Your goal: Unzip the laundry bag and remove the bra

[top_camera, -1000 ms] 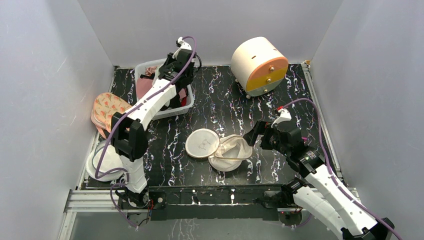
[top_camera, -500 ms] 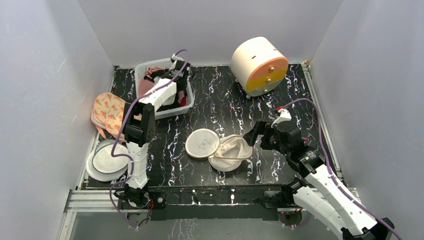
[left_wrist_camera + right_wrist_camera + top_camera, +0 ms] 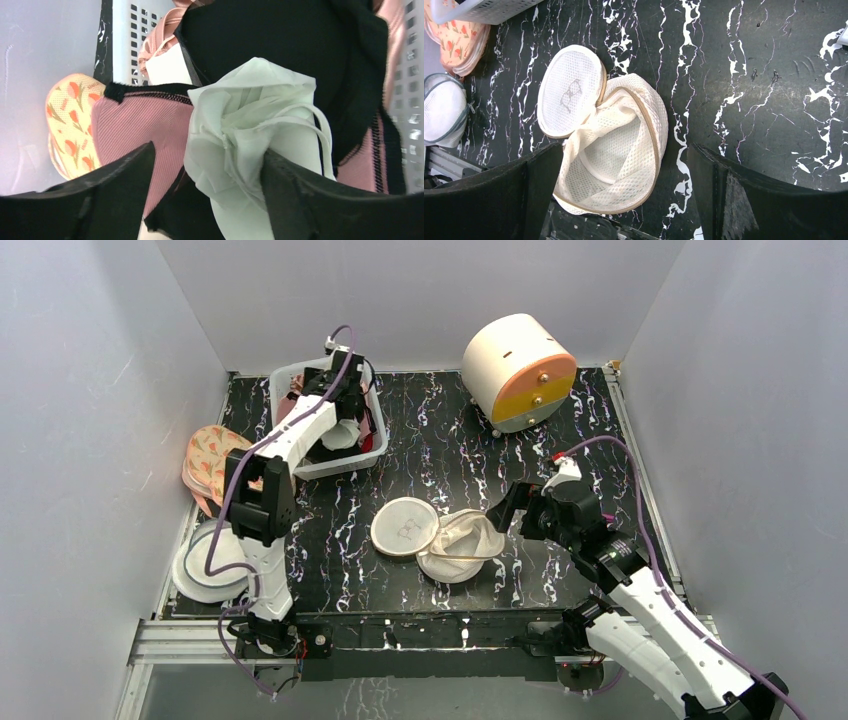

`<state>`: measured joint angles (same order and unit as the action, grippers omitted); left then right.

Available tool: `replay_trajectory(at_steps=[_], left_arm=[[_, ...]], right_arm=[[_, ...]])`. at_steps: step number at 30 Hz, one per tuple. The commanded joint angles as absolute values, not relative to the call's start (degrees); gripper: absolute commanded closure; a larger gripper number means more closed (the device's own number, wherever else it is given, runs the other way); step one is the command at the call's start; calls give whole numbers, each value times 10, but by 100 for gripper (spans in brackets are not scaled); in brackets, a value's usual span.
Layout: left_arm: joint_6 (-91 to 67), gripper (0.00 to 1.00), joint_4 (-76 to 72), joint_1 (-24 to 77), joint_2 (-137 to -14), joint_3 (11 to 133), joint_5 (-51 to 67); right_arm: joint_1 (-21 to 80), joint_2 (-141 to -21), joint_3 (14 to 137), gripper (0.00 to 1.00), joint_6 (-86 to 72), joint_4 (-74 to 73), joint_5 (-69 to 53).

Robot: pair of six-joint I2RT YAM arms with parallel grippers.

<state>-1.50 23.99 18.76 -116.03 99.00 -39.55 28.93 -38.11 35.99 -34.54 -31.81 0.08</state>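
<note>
The cream mesh laundry bag (image 3: 458,545) lies unzipped at the table's middle, its round lid (image 3: 404,526) flipped to the left. In the right wrist view the laundry bag (image 3: 616,150) gapes and only mesh shows inside. My right gripper (image 3: 503,508) hovers open just right of it, the right gripper (image 3: 624,150) angled toward the bag. A crumpled white bra (image 3: 250,110) rests on pink and black garments in the white basket (image 3: 330,468). My left gripper (image 3: 207,150) stands open over it; the fabric leans on the right finger. From above, the left gripper (image 3: 345,418) dips into the basket.
A cream drum cabinet (image 3: 518,370) with an orange front stands at the back right. A floral bag (image 3: 213,460) and a zipped white mesh bag (image 3: 205,565) lie along the left edge. The basket's perforated wall (image 3: 125,30) rises close to the left fingers.
My left arm has dropped into the basket, and its jaws have gone from shut to open around the white bra. The right arm has stayed still.
</note>
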Motion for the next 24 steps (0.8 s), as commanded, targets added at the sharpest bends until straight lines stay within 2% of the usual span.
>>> replay_trajectory(at_steps=[1, 2, 3, 4, 11, 18, 24], left_arm=[[-40, 19, 236, 190, -1058, 970, -365], [-44, 8, 233, 190, -1040, 960, -362], [-57, 3, 235, 190, -1021, 948, -358], [-69, 2, 236, 190, -999, 934, -341], [-135, 2, 234, 189, -847, 822, -257], [-142, 2, 271, 189, -818, 804, -225], [-169, 2, 262, 189, -792, 764, -99]], right_arm=[[292, -373, 404, 4, -341, -315, 6], [292, -373, 408, 4, -340, -318, 6], [292, -374, 410, 4, -339, -321, 5], [292, -374, 412, 4, -338, -322, 5], [292, -375, 412, 4, -334, -319, 3], [292, -369, 406, 4, -335, -316, -3], [292, -365, 404, 4, -335, -316, -5]])
